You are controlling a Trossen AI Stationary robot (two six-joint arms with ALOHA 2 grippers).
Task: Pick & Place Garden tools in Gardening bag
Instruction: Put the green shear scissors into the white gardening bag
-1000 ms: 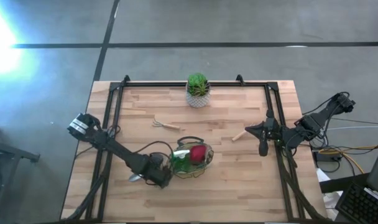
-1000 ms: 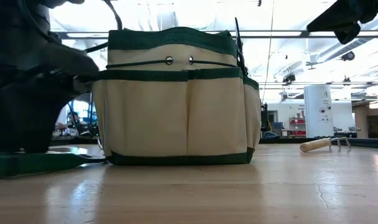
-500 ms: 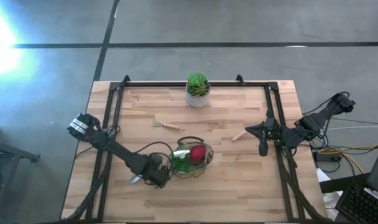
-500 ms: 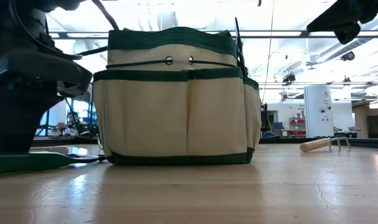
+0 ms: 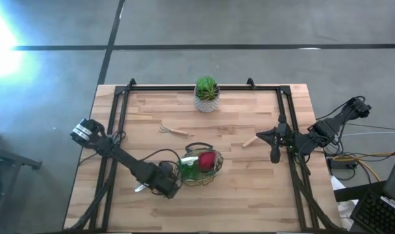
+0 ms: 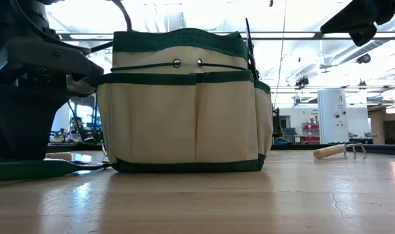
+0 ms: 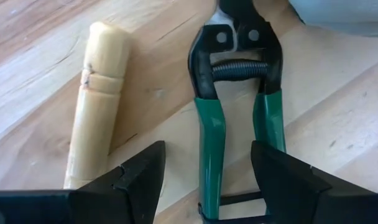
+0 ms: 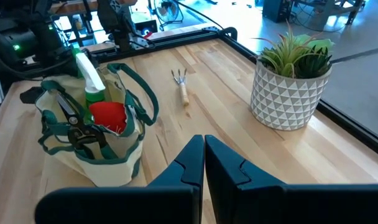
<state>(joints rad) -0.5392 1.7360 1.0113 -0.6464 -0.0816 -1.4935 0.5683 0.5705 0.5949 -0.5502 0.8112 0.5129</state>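
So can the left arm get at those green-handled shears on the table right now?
Probably yes. The left claw stands open right over the green-handled shears, its fingers either side of one handle with nothing between. The wooden handle alongside lies close and might get nudged.

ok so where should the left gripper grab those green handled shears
Around both green handles of the shears, coming straight down from above. They lie flat on the table with one handle between the left gripper's open fingers, beside a wooden handle.
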